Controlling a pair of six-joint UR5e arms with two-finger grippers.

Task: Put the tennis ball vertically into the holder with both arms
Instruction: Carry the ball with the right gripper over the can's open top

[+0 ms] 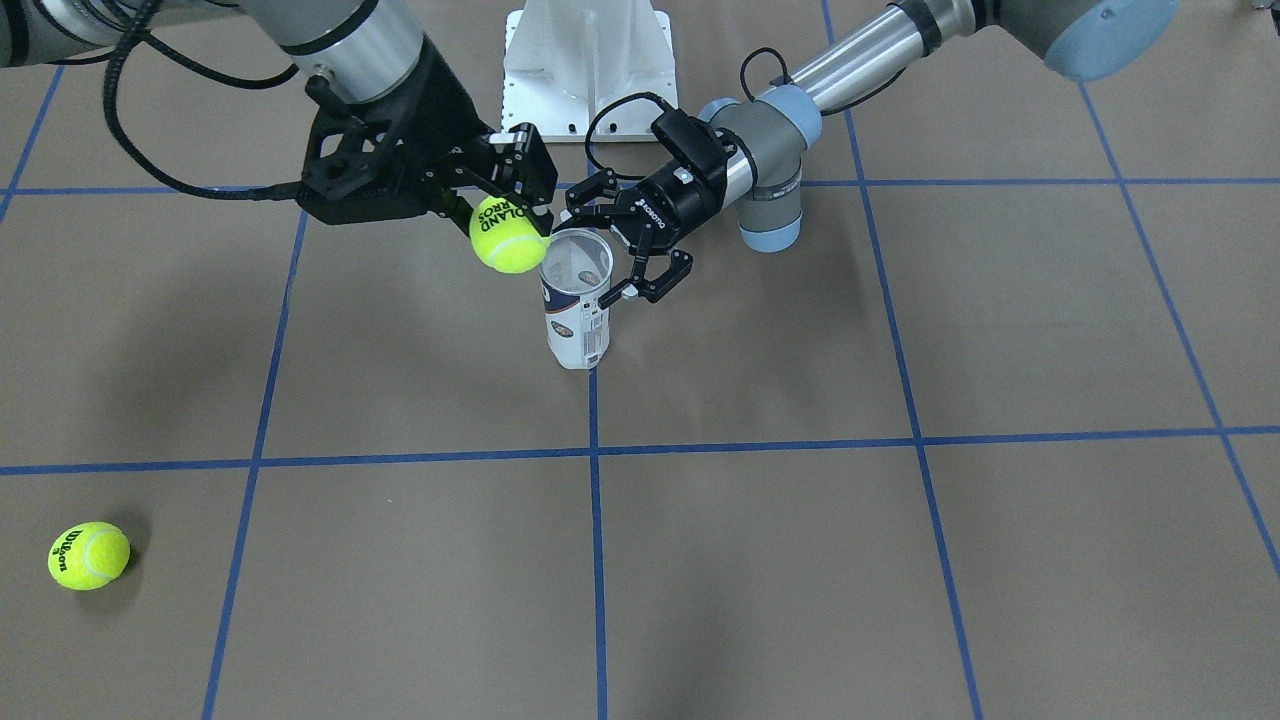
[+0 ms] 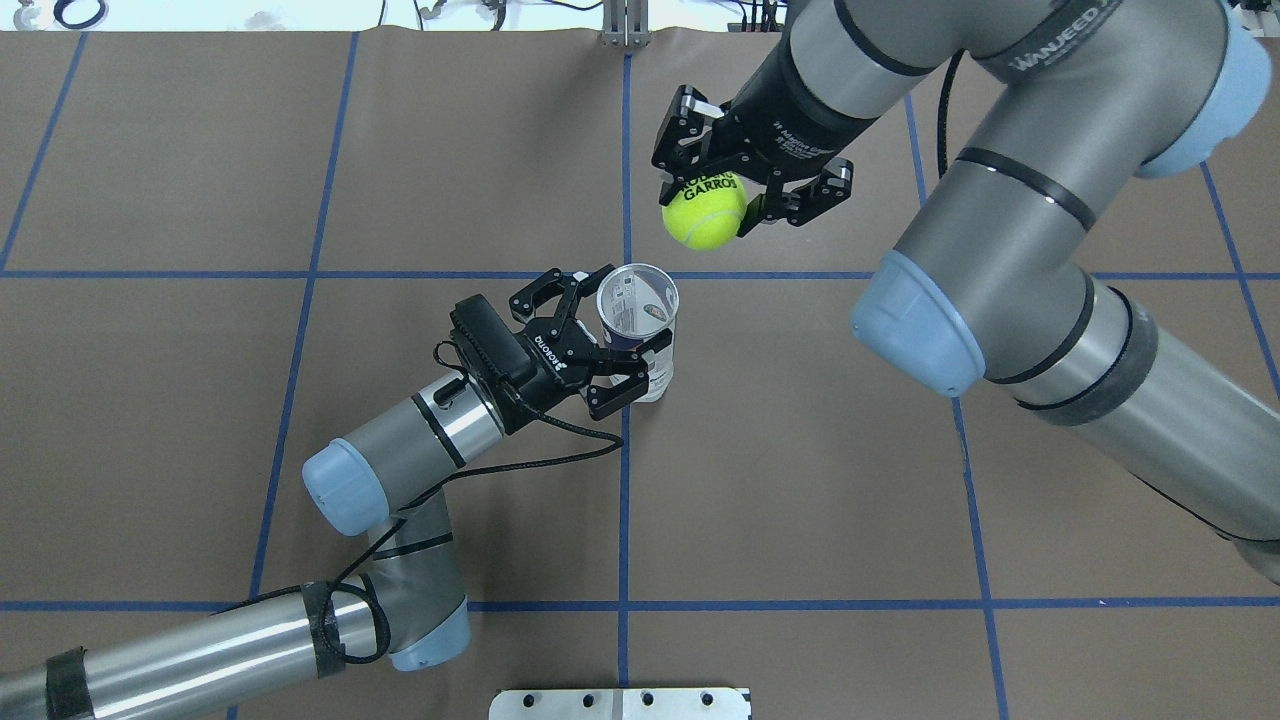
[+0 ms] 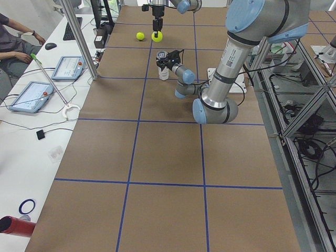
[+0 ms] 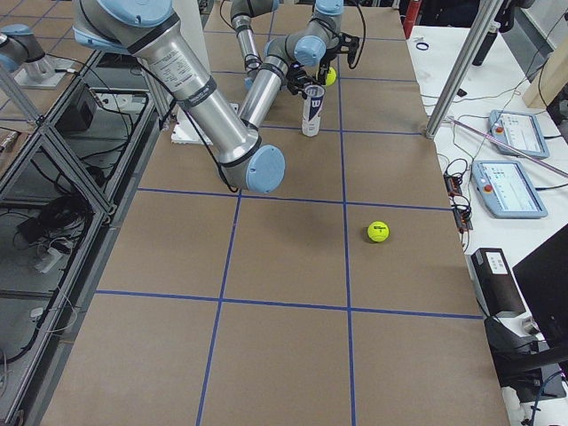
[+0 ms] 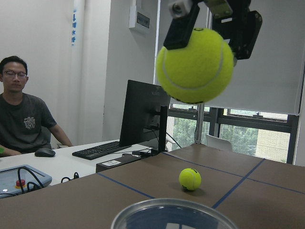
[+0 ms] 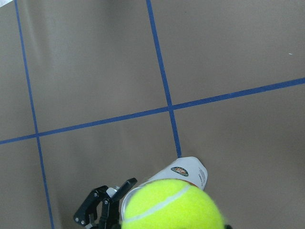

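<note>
Aloft, a yellow-green felt tennis ball printed "ROLAND GARROS" point(image 2: 703, 215) hung pinched between the two black fingers of the right gripper point(image 2: 722, 195), which pointed down from its grey arm. The ball sat higher than the mouth of the holder point(image 2: 640, 325), a clear plastic can with a white and navy label and a silver metal rim. It was offset from that mouth: in the overhead view it lay just beyond the rim, toward the table's far side and a little to the robot's right, not over the opening.

The can stood upright on the brown table surface point(image 1: 900, 560), just beside one of the blue tape lines point(image 1: 760, 445). The left gripper point(image 2: 612, 335) was set at the can's side, near its upper part, with its fingers spread wide to either side of the wall. Whether the pads pressed on the plastic could not be told.

A second yellow-green tennis ball marked "Wilson" point(image 1: 88, 556) lay on the table well apart from the can, toward the operators' edge on the robot's right. Behind the can stood the white metal pedestal base point(image 1: 585, 70). The left wrist camera showed a seated person in a dark shirt point(image 5: 26, 126) at a white desk point(image 5: 71, 164) with a black keyboard point(image 5: 97, 150).
</note>
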